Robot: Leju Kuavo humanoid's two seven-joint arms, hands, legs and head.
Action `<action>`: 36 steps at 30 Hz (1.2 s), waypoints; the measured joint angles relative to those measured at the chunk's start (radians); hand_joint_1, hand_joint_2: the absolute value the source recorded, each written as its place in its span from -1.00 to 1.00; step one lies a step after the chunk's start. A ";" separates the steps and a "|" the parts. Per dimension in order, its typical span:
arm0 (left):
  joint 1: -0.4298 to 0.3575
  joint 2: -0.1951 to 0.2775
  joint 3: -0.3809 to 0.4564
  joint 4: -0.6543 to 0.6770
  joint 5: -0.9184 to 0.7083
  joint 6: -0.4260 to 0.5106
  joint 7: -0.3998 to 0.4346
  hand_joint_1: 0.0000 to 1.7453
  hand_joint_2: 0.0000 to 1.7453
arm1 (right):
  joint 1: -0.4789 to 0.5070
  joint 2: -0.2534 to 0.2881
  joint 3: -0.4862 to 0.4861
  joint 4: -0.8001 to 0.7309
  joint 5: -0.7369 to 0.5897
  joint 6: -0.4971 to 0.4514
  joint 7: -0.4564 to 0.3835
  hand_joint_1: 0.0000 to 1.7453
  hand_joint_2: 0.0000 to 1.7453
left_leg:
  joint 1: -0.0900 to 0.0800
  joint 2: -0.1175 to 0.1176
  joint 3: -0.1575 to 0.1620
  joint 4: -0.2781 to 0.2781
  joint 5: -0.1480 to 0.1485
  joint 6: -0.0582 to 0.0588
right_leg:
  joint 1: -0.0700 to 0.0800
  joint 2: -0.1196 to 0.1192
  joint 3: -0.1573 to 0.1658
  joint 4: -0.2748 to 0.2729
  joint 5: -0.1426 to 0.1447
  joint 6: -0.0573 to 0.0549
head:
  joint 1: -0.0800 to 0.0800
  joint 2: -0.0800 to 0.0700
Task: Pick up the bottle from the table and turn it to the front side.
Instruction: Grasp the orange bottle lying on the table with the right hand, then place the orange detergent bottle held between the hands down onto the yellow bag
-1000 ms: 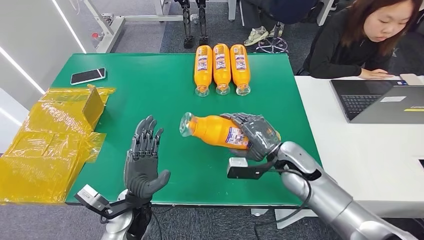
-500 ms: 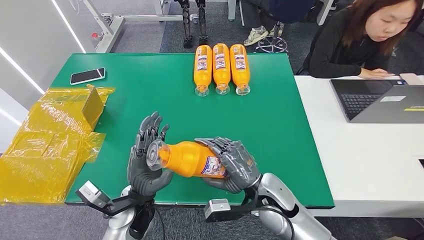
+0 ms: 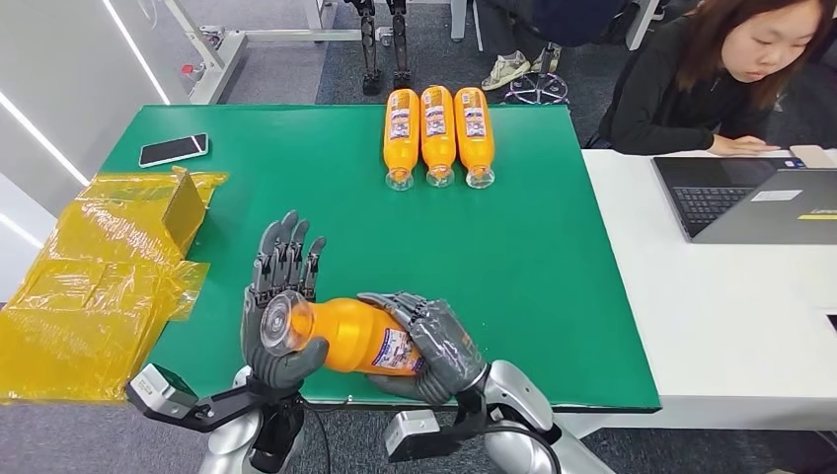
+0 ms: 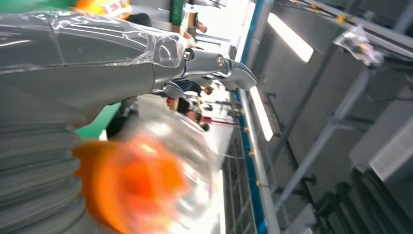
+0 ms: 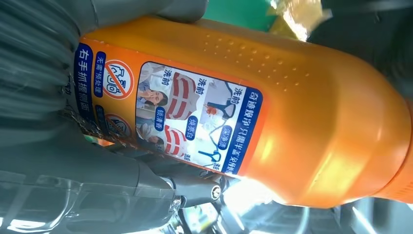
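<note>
Your right hand (image 3: pixel 434 348) grips the bottle (image 3: pixel 341 336) lying sideways above the bench (image 3: pixel 553 276), cap end against your spread left hand (image 3: pixel 281 311).

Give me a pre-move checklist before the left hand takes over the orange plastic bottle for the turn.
1. Right hand grips the orange plastic bottle around its labelled body: ok.
2. Bottle lifted off the green table, lying roughly level over its near edge: ok.
3. Left hand is at the bottle's clear cap end, fingers upright behind it, thumb below: ok.
4. Left hand has a firm hold: not yet; its fingers are still spread open.
5. Label side facing: the right wrist view shows the picture panel; whether that is the front, cannot tell.
6. The three orange bottles laid at the far edge stand well apart from the hands: ok.
</note>
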 joint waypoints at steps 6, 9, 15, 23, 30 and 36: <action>0.003 0.001 -0.002 -0.013 -0.008 -0.003 0.008 0.49 1.00 | 0.041 0.011 0.004 0.007 0.022 0.041 0.032 1.00 1.00 | 0.000 0.000 0.000 0.000 0.000 0.000 | 0.000 0.000 0.000 0.000 0.000 0.000 | 0.000 0.000; 0.008 0.002 -0.002 -0.013 -0.007 -0.009 0.010 0.99 1.00 | 0.049 0.012 0.004 0.009 0.026 0.050 0.038 1.00 1.00 | 0.000 0.000 0.000 0.000 0.000 0.000 | 0.000 0.000 0.000 0.000 0.000 0.000 | 0.000 0.000; 0.012 0.005 -0.003 -0.014 0.000 -0.024 0.010 0.98 1.00 | 0.058 0.012 -0.004 0.005 0.038 0.039 0.038 1.00 1.00 | 0.000 0.001 0.000 0.000 0.000 0.000 | 0.000 0.001 -0.001 0.000 0.000 0.000 | 0.000 0.000; 0.012 0.006 -0.003 -0.014 -0.008 -0.022 0.005 0.90 1.00 | 0.072 0.012 -0.018 -0.021 0.057 0.018 0.033 1.00 1.00 | 0.000 0.001 0.000 0.000 0.000 0.000 | 0.000 0.001 -0.001 0.000 0.000 0.000 | 0.000 0.000; 0.008 -0.003 -0.003 -0.020 -0.014 -0.014 0.007 -1.00 1.00 | 0.073 0.017 -0.029 -0.050 0.076 0.005 0.033 1.00 1.00 | 0.000 0.001 0.000 0.000 0.000 0.000 | 0.000 0.001 -0.001 0.000 0.000 0.000 | 0.000 0.000; 0.005 -0.010 -0.004 -0.022 -0.017 -0.003 0.013 -1.00 1.00 | 0.067 0.026 -0.030 -0.054 0.073 0.007 0.028 1.00 1.00 | 0.000 0.001 0.000 0.000 0.000 0.000 | 0.000 0.001 -0.001 0.000 0.000 0.000 | 0.000 0.000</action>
